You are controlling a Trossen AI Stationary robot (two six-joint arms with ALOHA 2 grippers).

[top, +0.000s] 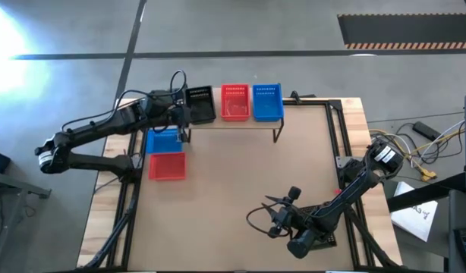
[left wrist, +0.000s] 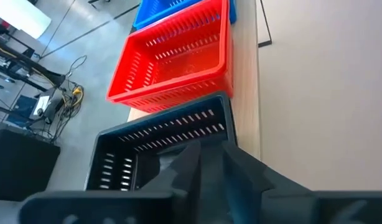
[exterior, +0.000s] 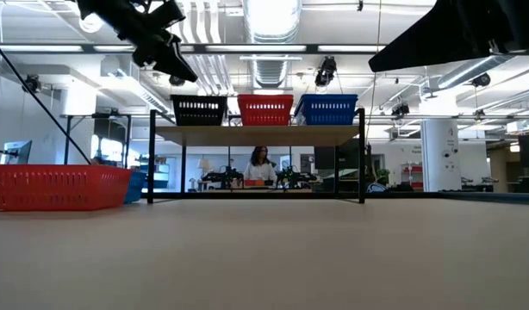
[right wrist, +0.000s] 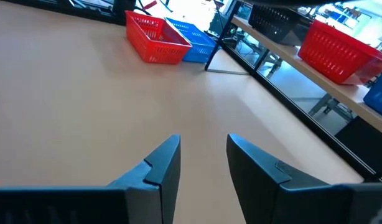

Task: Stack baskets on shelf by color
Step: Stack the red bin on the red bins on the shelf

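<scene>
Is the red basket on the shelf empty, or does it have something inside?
Not empty, it seems. In the left wrist view the red basket on the shelf shows something clear on its floor.

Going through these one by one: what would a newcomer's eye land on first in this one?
The row of three baskets on the shelf: black basket, red basket and blue basket, side by side. The left gripper hangs right at the black one. On the table beside the shelf sit a second blue basket and a second red basket, while the right gripper waits slightly open, low near the table's front.
</scene>
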